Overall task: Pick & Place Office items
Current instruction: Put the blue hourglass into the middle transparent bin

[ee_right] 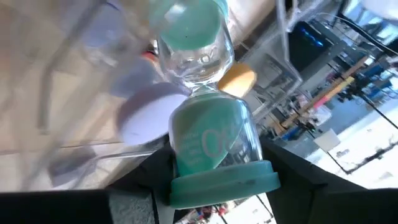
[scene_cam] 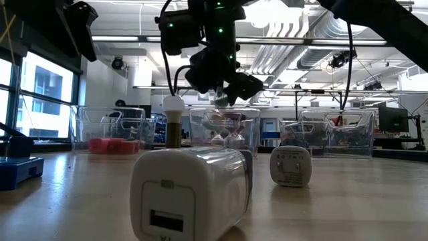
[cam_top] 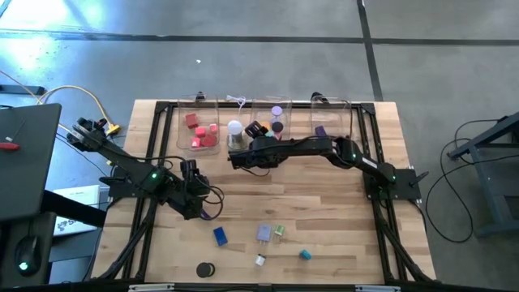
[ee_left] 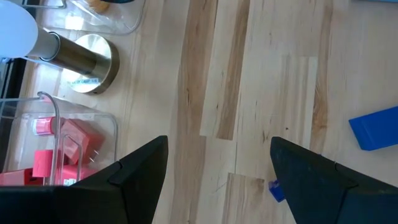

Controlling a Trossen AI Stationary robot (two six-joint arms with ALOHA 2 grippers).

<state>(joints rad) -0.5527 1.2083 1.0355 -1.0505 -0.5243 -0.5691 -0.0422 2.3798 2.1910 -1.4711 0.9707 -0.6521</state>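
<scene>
Teal hourglass point(ee_right: 208, 118) in right end effector point(ee_right: 211, 180)

Bright overhead lighting; floor glare, right wrist view motion-blurred.

Teal hourglass point(ee_right: 208, 99) with clear glass bulbs, clamped at its base between the jaws of the right gripper point(ee_right: 217, 180) above the middle clear bin point(cam_top: 263, 122). Red pieces point(cam_top: 203, 134) lie in the left bin. Blue block point(cam_top: 220, 236), small teal piece point(cam_top: 305, 254) and black disc point(cam_top: 205, 269) lie apart on the worktop point(cam_top: 324, 211).
</scene>
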